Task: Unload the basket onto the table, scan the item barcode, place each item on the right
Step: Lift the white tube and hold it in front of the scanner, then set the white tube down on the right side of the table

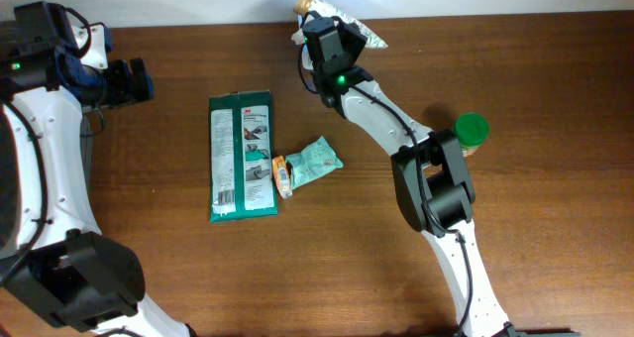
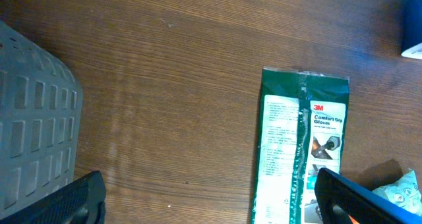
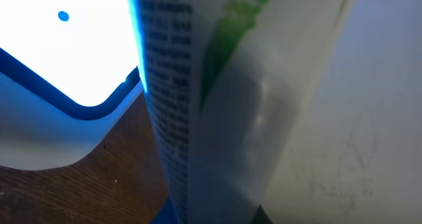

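Observation:
My right gripper [image 1: 319,22] is at the table's far edge, shut on a pale packet [image 1: 369,37] whose ends stick out on both sides of the jaws. The right wrist view is filled by this packet [image 3: 217,85], with small print down one side and a green mark. Just left of it glows a bright white panel with a blue rim [image 3: 66,46], casting blue light on the packet's edge. No barcode shows. My left gripper [image 1: 147,81] hovers open at the far left with nothing between its fingers [image 2: 343,197].
A green 3M gloves pack [image 1: 241,157] lies flat left of centre, also under the left wrist [image 2: 303,145]. Beside it are a teal packet [image 1: 315,162] and a small orange item [image 1: 282,175]. A green-capped jar [image 1: 472,131] stands right. A grey basket [image 2: 33,118] sits at left.

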You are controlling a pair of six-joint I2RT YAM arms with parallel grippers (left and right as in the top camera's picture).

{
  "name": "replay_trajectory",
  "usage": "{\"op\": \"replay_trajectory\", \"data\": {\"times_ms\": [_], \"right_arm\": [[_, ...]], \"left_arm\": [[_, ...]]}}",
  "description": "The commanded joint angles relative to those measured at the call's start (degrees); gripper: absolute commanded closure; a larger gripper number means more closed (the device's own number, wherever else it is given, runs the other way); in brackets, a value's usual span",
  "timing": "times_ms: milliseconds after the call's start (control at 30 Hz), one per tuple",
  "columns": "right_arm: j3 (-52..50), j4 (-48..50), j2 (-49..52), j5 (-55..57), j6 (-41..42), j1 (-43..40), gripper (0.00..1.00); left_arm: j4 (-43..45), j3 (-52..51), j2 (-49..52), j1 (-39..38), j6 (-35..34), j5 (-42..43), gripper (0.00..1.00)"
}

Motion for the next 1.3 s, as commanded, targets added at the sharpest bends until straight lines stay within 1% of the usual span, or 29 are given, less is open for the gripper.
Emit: {"op": "replay_trajectory", "data": {"times_ms": [0, 67, 100, 200, 300, 333, 400, 467, 500, 567, 633, 700, 733, 767, 867, 967, 1067, 1133, 1267], "right_arm": [[1.57, 0.79, -1.11, 2.23, 3.21, -0.2, 0.96], [1.57, 0.55, -1.75, 3.02, 4.85, -0.09, 0.96], [1.57, -0.39, -2.75, 2.78, 9.01, -0.09, 0.96], [1.57, -5.53, -6.58, 1.42, 13.84, -0.11, 0.96], [1.57, -16.26, -12.57, -4.98, 22.58, -0.09, 0.96], [1.57, -21.27, -15.28, -9.7, 26.95, -0.11, 0.96], [1.57, -28.15, -19.15, -18.1, 33.18, -0.35, 0.96], [1.57, -36.76, -23.63, -29.49, 40.59, -1.29, 0.96], [1.57, -39.91, -24.85, -32.13, 43.01, -1.68, 0.96], [1.57, -50.99, -27.43, -37.27, 50.14, -2.73, 0.96], [1.55, -62.2, -27.85, -44.74, 52.74, -3.98, 0.96], [0.66, -68.65, -27.21, -46.53, 52.72, -4.74, 0.96], [-0.98, -70.6, -26.88, -45.18, 52.7, -5.05, 0.96], [-6.54, -70.07, -26.82, -39.52, 52.74, -5.11, 0.96], [-14.27, -67.3, -26.82, -37.46, 55.65, -5.68, 0.96], [-24.83, -61.81, -26.82, -36.46, 57.07, -8.44, 0.96], [-29.83, -60.63, -26.8, -35.65, 57.05, -12.55, 0.96], [-31.63, -60.92, -26.8, -32.96, 57.02, -15.63, 0.96], [-31.82, -61.2, -26.8, -30.99, 56.78, -19.76, 0.95]], "left_arm": [[0.07, 0.35, -0.33, 0.0, 0.87, -0.22, 0.01], [0.07, 0.35, -0.33, 0.0, 0.87, -0.22, 0.01], [0.07, 0.35, -0.33, 0.0, 0.87, -0.22, 0.01], [0.07, 0.35, -0.33, 0.0, 0.87, -0.22, 0.01], [0.07, 0.35, -0.33, 0.0, 0.87, -0.22, 0.01], [0.07, 0.35, -0.33, 0.0, 0.87, -0.22, 0.01], [0.07, 0.35, -0.33, 0.0, 0.87, -0.22, 0.01], [0.07, 0.35, -0.33, 0.0, 0.87, -0.22, 0.01], [0.07, 0.35, -0.33, 0.0, 0.87, -0.2, 0.01], [0.07, 0.35, -0.33, 0.0, 0.87, -0.2, 0.01], [0.07, 0.35, -0.33, 0.0, 0.87, -0.2, 0.01], [0.07, 0.35, -0.33, 0.0, 0.87, -0.22, 0.01], [0.07, 0.35, -0.33, 0.0, 0.87, -0.22, 0.01], [0.07, 0.35, -0.33, 0.0, 0.87, -0.22, 0.01], [0.07, 0.35, -0.33, 0.0, 0.87, -0.22, 0.01], [0.07, 0.35, -0.33, 0.0, 0.87, -0.22, 0.01], [0.07, 0.35, -0.33, 0.0, 0.87, -0.22, 0.01], [0.07, 0.35, -0.33, 0.0, 0.87, -0.22, 0.01], [0.07, 0.35, -0.33, 0.0, 0.87, -0.2, 0.01]]}}
